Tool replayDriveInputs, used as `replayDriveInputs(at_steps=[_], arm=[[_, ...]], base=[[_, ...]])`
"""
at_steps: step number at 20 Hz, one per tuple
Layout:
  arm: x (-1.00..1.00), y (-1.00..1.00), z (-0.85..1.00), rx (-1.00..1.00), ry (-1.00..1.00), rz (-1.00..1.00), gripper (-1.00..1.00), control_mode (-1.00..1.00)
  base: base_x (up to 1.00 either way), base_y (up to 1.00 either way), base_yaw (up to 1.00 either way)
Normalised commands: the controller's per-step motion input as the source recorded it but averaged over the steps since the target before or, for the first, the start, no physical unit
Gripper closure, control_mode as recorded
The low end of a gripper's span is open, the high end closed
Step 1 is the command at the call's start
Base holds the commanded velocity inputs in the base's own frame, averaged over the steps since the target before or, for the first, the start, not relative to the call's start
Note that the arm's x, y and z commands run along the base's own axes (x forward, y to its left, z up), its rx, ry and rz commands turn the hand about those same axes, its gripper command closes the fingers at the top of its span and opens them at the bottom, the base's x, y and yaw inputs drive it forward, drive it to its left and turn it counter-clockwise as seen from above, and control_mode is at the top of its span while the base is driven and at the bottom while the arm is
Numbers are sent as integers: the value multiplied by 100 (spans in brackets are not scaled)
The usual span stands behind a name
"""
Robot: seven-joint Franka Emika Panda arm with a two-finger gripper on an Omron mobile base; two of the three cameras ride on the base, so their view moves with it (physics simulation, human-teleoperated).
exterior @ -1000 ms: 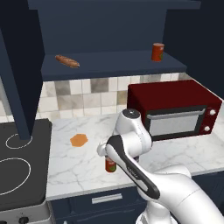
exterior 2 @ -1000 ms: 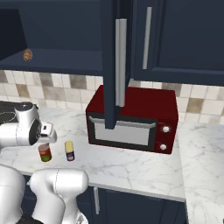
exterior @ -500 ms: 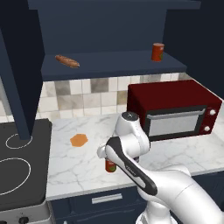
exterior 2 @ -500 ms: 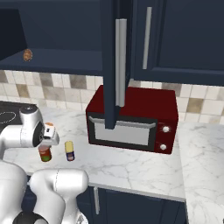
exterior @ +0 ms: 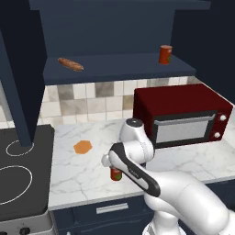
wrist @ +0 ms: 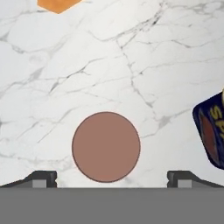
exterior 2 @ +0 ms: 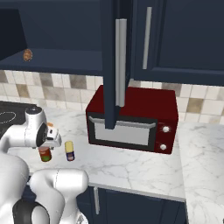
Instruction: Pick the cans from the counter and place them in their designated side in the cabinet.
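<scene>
Hovering straight above a red can point(wrist: 106, 146), the pincer point(wrist: 111, 177) is seen with its fingertips point(wrist: 41, 178) spread wide to either side of the can's round brown top. This can is stood upright on the marble counter point(wrist: 131, 57), and a squat yellow tin point(exterior 2: 69, 151) with dark blue sides is stood just beside it. Both are judged light, stiff and smooth-walled, so a firm pinch across the round side, below the rim, is called for lest the can slip. Three cans are counted in all: two on the counter and another red can point(exterior: 165, 54) already set at the right end of the cabinet point(exterior: 114, 69) shelf. One baguette point(exterior: 70, 64) is laid at the shelf's left end, one orange piece point(exterior: 82, 147) is left on the counter, and one red microwave point(exterior: 183, 117) is stood nearby.
</scene>
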Motion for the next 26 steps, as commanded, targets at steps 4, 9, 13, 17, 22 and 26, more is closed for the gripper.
replayDriveInputs(at_steps=[4,9,13,17,22,26], arm=[[14,8,-15,-2,1,0,-100,-100],[12,7,-14,-3,0,0,-100,-100],[8,2,-19,-3,0,0,-100,-100],[4,0,-22,-3,0,0,-100,-100],[4,0,-21,-2,0,0,100,-100],[0,1,-4,0,1,0,100,-100]], base=[[0,0,0],[0,0,0],[0,0,0],[0,0,0],[0,0,0],[0,0,0]])
